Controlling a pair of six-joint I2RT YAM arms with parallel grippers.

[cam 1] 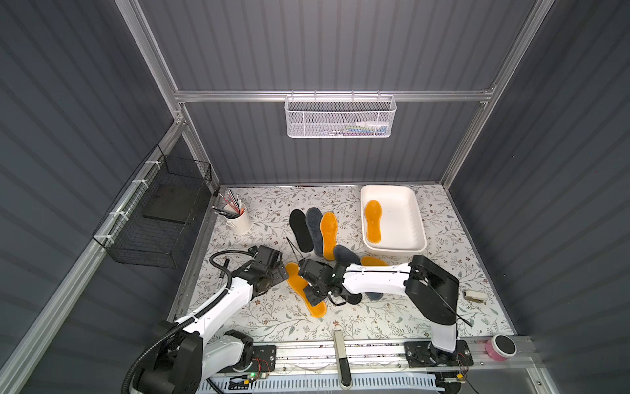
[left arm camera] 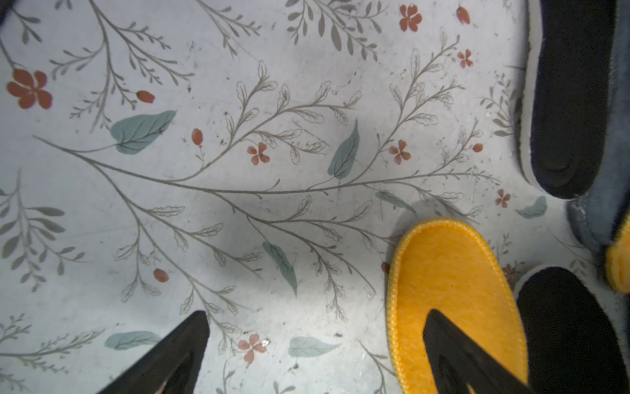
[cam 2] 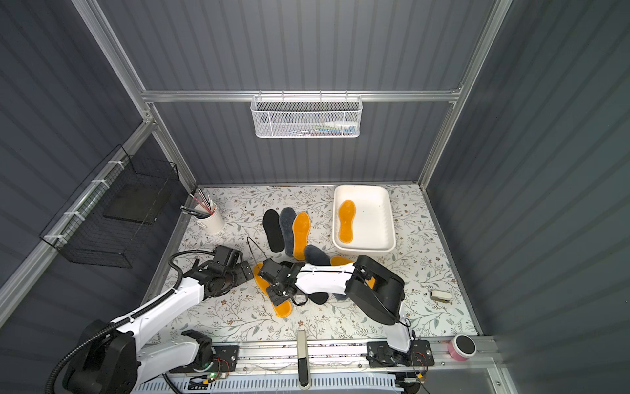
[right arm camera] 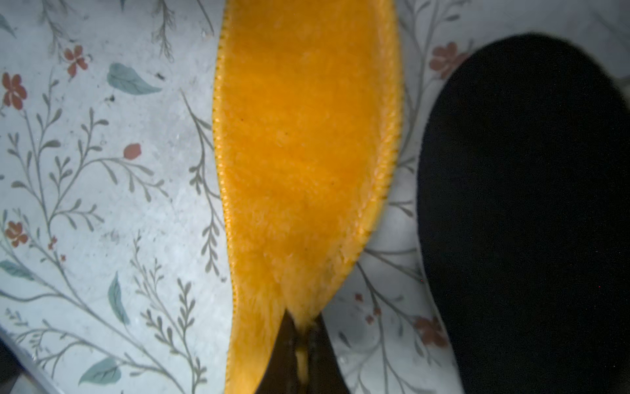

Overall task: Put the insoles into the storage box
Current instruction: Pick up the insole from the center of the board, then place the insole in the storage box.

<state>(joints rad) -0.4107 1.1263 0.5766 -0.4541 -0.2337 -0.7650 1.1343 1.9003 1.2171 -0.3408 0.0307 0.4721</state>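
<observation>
Well, nearest me the right fingers (right arm camera: 286, 351) are clenched on the fuzzy rim of an orange insole (right arm camera: 306, 136), the rest of which lies along the counter (right arm camera: 102, 204). Just across that insole the left fingers (left arm camera: 170, 354) stand spread wide and grasp nothing. One tip hangs over what I take to be the same insole's rounded end, the other over bare counter. Just to the right of the right fingers a black insole (right arm camera: 528, 204) lies flat, mostly under that arm.

Beyond the right fingers a grey insole (cam 1: 346, 254) and a second orange insole (cam 1: 373, 261) poke out from under the arm. Farther beyond, three lie side by side with edges overlapping: a far black insole (cam 1: 301, 230), a far grey insole (cam 1: 315, 232) and a far orange insole (cam 1: 329, 235).

Beyond and to the right of the right fingers sits the storage box (cam 1: 400, 221), holding one boxed insole (cam 1: 372, 221), orange, along its left wall. So by my count one is in and seven are left, and the pinched one looks to be next.

Beyond and left of the left fingers, a white cup (cam 1: 240, 223) holds pens. On the left wall a black wire basket (cam 1: 160, 218) carries a dark flat slab. On the far wall a white mesh basket (cam 1: 341, 117) holds small items I cannot make out.
</observation>
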